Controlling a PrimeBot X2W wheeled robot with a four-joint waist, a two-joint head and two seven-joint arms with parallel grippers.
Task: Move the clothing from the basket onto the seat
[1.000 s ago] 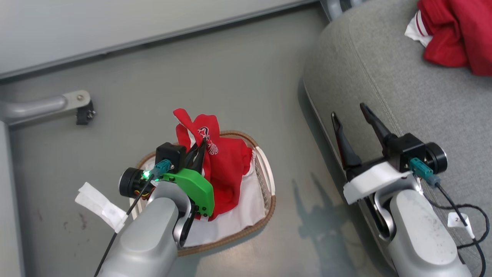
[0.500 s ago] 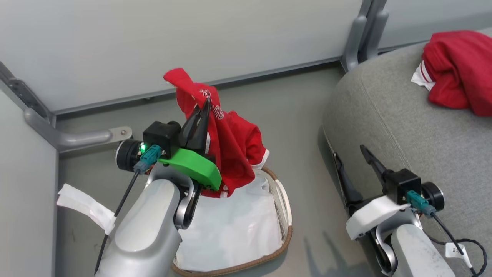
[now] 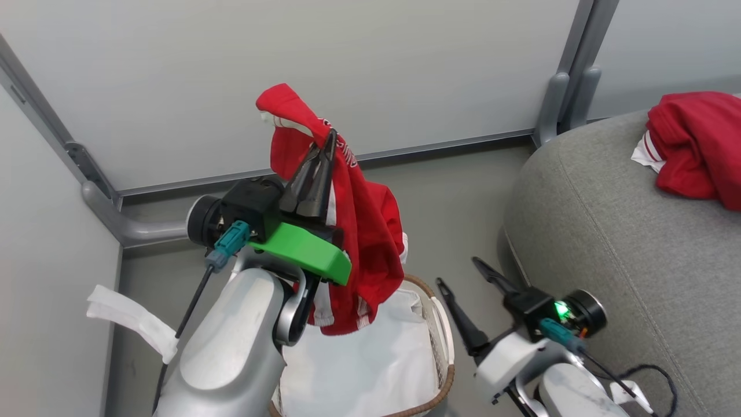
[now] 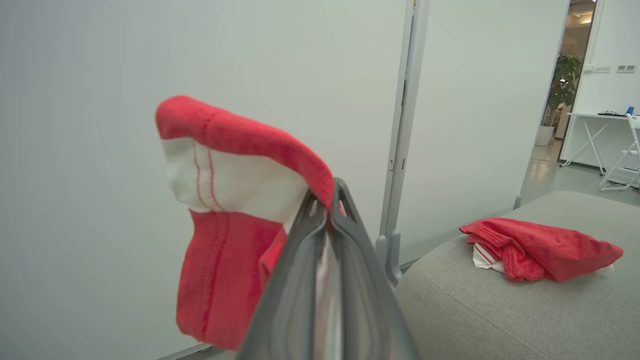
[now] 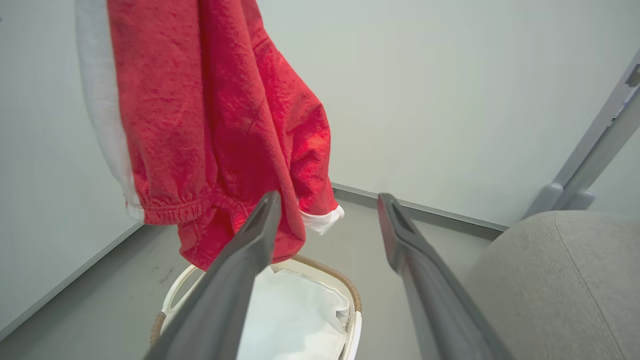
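Observation:
My left gripper [image 3: 327, 142] [image 4: 332, 197] is shut on a red garment with white panels [image 3: 362, 226] [image 4: 225, 225] [image 5: 215, 125], which hangs clear above the basket [image 3: 443, 341] [image 5: 345, 295]. The basket's white liner [image 3: 359, 370] lies bare inside. A second red garment [image 3: 697, 147] [image 4: 540, 247] lies bunched on the grey sofa [image 3: 625, 231] [image 4: 500, 310] [image 5: 560, 280] at the right. My right gripper [image 3: 463, 275] [image 5: 327, 200] is open and empty, low between the basket and the sofa's edge.
Pale partition walls [image 3: 289, 63] close in the back and left, with a grey metal post [image 3: 564, 87] and a floor bracket [image 3: 127, 229]. Grey floor [image 3: 457, 202] lies between basket and sofa. A white tag [image 3: 130, 321] hangs from my left arm's cable.
My left gripper has lifted the red garment up out of the basket, leaving the liner bare. The camera has tilted up. My right gripper has moved nearer the basket.

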